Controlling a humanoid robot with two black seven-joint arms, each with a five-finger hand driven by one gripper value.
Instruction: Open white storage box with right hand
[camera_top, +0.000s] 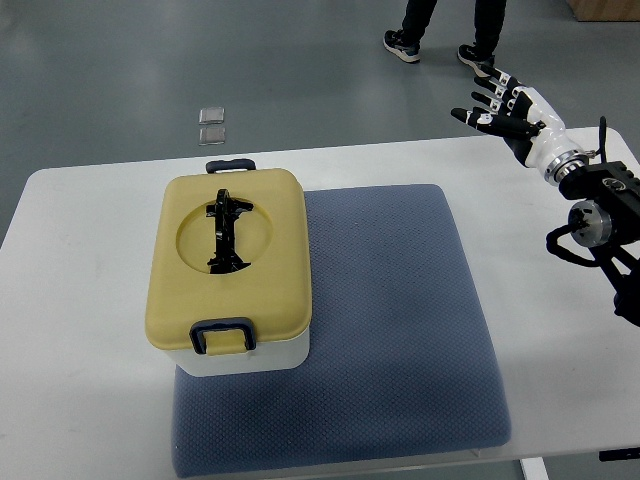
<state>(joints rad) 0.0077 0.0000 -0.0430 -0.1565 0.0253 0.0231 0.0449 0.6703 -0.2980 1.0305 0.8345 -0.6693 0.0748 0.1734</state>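
Note:
The white storage box (245, 355) sits on the left part of a blue-grey mat (400, 320). Its yellow lid (228, 262) is down, with a black handle (226, 232) lying in a round recess. One dark latch (222, 335) is at the near edge and another dark latch (231, 166) at the far edge. My right hand (497, 108) hovers over the table's far right corner, fingers spread and holding nothing, well away from the box. The left arm is out of view.
The white table (70, 300) carries the mat and box. A person's legs and shoes (440, 40) stand on the floor beyond the far edge. Two small clear squares (212, 124) lie on the floor behind the box.

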